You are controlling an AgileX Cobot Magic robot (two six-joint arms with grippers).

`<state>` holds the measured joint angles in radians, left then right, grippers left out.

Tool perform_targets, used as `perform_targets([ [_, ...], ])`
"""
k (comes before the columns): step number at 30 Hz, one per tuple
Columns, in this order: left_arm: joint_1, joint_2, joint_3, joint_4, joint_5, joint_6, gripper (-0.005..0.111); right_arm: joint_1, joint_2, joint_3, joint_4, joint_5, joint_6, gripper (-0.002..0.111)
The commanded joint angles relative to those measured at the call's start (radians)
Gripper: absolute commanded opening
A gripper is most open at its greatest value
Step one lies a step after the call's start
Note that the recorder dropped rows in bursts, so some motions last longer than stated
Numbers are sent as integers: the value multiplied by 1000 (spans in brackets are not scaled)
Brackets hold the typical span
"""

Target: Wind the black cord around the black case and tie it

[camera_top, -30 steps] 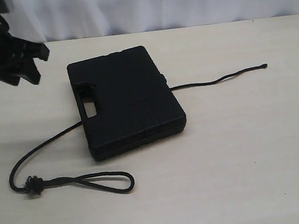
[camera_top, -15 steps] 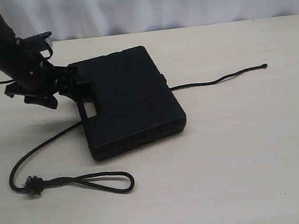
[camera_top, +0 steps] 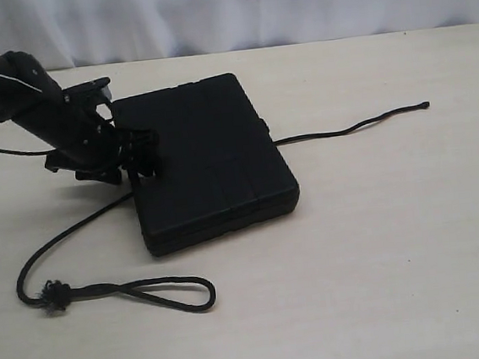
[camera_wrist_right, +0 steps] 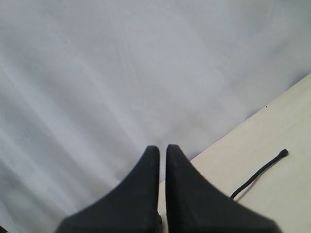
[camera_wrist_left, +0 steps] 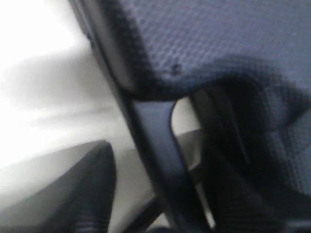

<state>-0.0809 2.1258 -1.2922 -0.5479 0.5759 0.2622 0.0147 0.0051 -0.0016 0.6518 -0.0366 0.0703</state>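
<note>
The black case [camera_top: 208, 161] lies flat mid-table, its handle end to the left. Under it runs the black cord [camera_top: 67, 234]: a loop and frayed knot [camera_top: 54, 295] at front left, the thin tip [camera_top: 423, 105] out to the right. My left gripper [camera_top: 140, 155] is at the case's handle. In the left wrist view its fingers [camera_wrist_left: 82, 194] stand open on either side of the handle bar [camera_wrist_left: 155, 145], with gaps showing. My right gripper [camera_wrist_right: 162, 148] is shut on nothing and off the exterior view; the cord's tip end [camera_wrist_right: 262, 170] lies past it.
The light wooden table [camera_top: 381, 242] ends at a white curtain backdrop [camera_top: 291, 5] along its far edge. The left arm [camera_top: 19, 90] reaches in from the top left, with a thin cable trailing from it.
The left arm came down from the top-left corner and moved right to the case's handle. Case and cord have barely shifted.
</note>
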Motion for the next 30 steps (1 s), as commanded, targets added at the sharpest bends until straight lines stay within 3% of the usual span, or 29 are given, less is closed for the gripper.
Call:
perform_targets([
  [1,-12,-9,-29,-14,22,-5,13,-2,-5,2,-3,-2,-17,4],
  [2,-12,-21,-42,-14,55,-5,3,-2,-5,2,-3,-27,-17,4],
  [3,-12,-32,-55,-14,75,-5,0,0,-5,2,-10,-40,-17,4],
  [9,-7,-118,-110,-22,157,-26,0,0,5,-210,-13,-21,-98,4],
  [14,18,-155,-139,-42,206,-47,0,0,180,-395,-17,142,-238,4],
  [18,42,-160,-176,-62,304,-57,0,0,403,-531,48,373,-480,4],
  [22,55,-160,-191,-133,359,-57,0,0,634,-622,408,589,-952,4],
  [25,56,-160,-191,-184,376,-57,0,4,774,-651,569,702,-1159,4],
  [28,56,-160,-191,-207,376,-57,0,78,901,-653,500,650,-1151,4],
  [30,56,-160,-191,-223,374,-57,0,182,959,-656,394,563,-1075,4],
])
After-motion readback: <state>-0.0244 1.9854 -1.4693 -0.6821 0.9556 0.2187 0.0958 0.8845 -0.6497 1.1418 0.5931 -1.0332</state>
